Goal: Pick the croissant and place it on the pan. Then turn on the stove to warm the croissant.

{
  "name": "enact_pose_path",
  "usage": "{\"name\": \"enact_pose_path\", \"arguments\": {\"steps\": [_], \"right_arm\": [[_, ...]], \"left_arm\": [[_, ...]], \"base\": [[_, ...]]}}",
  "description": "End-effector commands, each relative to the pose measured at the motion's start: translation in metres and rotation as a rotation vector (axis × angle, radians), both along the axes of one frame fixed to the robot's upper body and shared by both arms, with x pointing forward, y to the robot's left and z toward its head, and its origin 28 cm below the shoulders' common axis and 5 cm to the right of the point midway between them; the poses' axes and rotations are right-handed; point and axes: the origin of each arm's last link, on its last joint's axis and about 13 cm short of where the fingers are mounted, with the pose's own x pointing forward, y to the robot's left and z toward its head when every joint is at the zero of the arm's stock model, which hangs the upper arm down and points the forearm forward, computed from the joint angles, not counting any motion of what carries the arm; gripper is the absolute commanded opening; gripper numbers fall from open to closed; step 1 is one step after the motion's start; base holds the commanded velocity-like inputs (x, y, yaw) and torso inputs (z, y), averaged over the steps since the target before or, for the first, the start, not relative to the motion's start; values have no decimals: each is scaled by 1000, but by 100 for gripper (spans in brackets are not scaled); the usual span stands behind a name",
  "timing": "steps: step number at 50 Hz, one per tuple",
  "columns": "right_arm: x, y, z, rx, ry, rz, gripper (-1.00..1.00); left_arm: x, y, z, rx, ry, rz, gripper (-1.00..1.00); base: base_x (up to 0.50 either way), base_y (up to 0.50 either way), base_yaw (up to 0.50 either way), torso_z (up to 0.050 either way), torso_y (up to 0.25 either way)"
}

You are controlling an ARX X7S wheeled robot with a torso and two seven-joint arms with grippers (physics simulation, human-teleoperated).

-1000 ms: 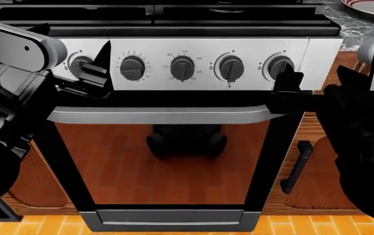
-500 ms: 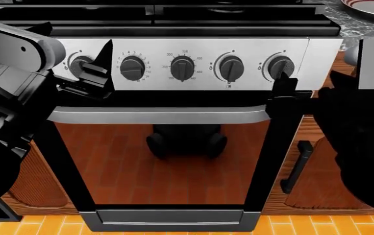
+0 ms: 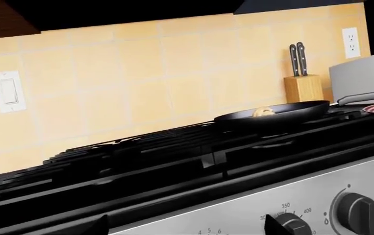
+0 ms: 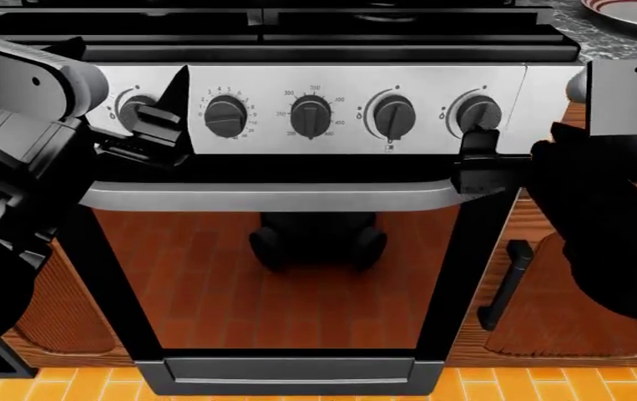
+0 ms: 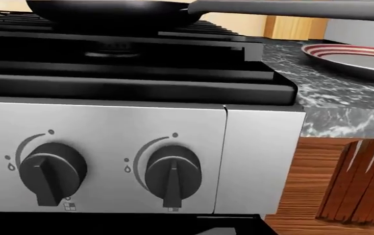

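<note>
The croissant (image 3: 262, 112) sits in the pan (image 3: 272, 113) on the stove (image 4: 295, 109). The right gripper (image 4: 481, 159) hangs just below the rightmost knob (image 4: 477, 113) — opening cannot be judged, nothing visibly held. Risk: turning a knob for another burner — pan unheated.

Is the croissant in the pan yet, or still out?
In. The left wrist view shows the croissant sitting inside the pan on the stove grate.

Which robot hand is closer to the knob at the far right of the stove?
Right. The right gripper sits just below that knob; the left gripper is across the panel by the leftmost knobs.
</note>
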Motion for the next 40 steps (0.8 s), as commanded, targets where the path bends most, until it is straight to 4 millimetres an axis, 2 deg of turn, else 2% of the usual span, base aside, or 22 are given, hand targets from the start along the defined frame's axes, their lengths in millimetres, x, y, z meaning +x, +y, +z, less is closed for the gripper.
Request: {"name": "enact_pose_path", "arguments": {"steps": [1,40], "right_arm": [[10,1,-2,-13,9,6,100],[33,8,-10,29,31,14,100]], "left_arm": [[0,0,0,-5,-1,8,100],[-1,0,0,-11,17,39,100]], "base": [[0,0,0,0,0],[0,0,0,0,0]]}}
